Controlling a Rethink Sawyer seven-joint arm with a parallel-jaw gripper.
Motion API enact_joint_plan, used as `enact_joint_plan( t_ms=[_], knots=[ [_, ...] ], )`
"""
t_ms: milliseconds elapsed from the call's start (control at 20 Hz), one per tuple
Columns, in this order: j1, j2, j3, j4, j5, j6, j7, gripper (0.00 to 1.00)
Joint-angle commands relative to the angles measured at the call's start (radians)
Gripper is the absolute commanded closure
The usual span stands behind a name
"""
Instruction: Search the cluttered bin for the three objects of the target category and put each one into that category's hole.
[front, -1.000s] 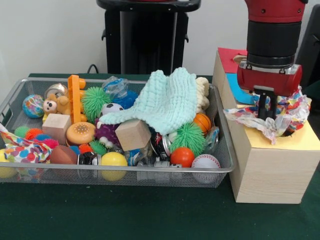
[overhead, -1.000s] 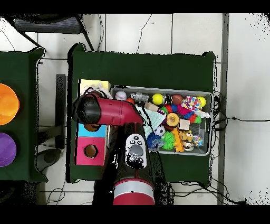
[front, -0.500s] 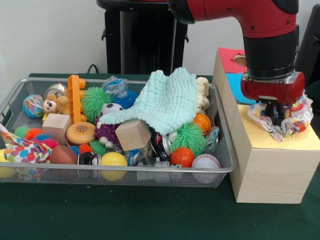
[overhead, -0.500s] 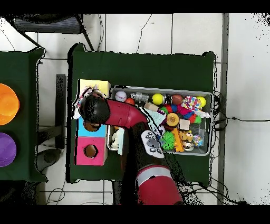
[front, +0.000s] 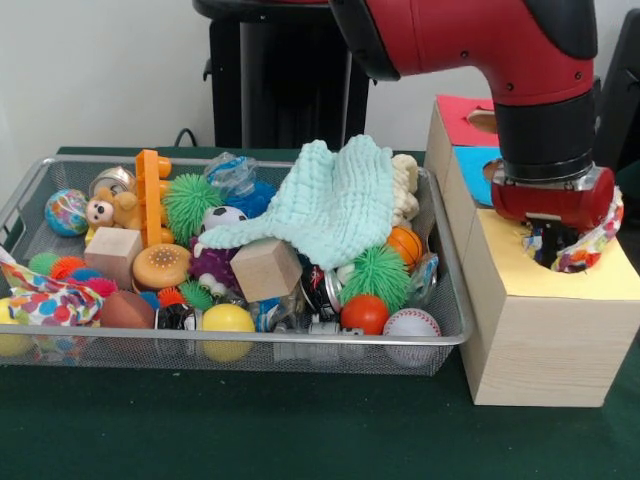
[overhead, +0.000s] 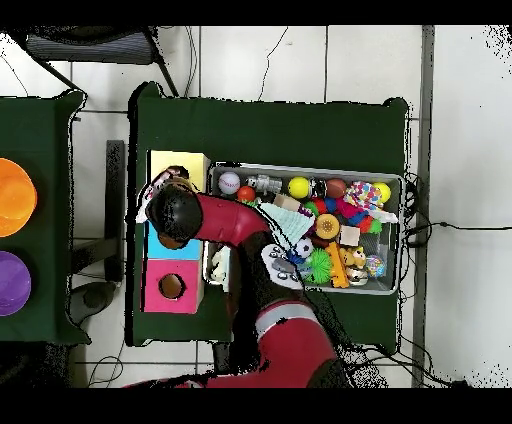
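The crinkly multicoloured patterned cloth (front: 585, 250) is halfway down the round hole in the yellow top section of the pale wooden sorting box (front: 535, 345), at the right of the front view. Part of it is bunched on the hole's rim and curls up beside the arm's red wrist. The gripper (front: 553, 238) is right over that hole, pushed down into it, and the wrist housing hides the tips, so I can't tell if it's clamped on the cloth or has let go.

If I were running this step, I'd keep pushing straight down through the middle of the hole until the loose edge slides off the rim, then release low and lift vertically so nothing snags and gets dragged back out.

Over at centre and left sits the wire mesh bin (front: 300, 345), packed with clutter. A mint green knitted cloth (front: 335, 205) is draped over the pile, and another spotted colourful cloth (front: 45, 300) hangs at the lower left corner. Both look like likely candidates for the same hole.
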Motion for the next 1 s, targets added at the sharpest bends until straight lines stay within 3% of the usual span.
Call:
enact_joint_plan(
  t_ms=[50,250,450,800,1000],
  knots=[
    [0.252,0.111,-0.325,-0.165,-0.06,0.233,0.116,1.0],
    [0.348,0.136,-0.512,-0.26,-0.082,0.321,0.132,1.0],
    [0.396,0.112,-0.591,-0.271,-0.091,0.369,0.146,1.0],
    [0.412,0.007,-0.602,-0.225,-0.071,0.45,0.126,1.0],
    [0.394,-0.028,-0.566,-0.201,-0.048,0.472,0.116,1.0]
  ],
)
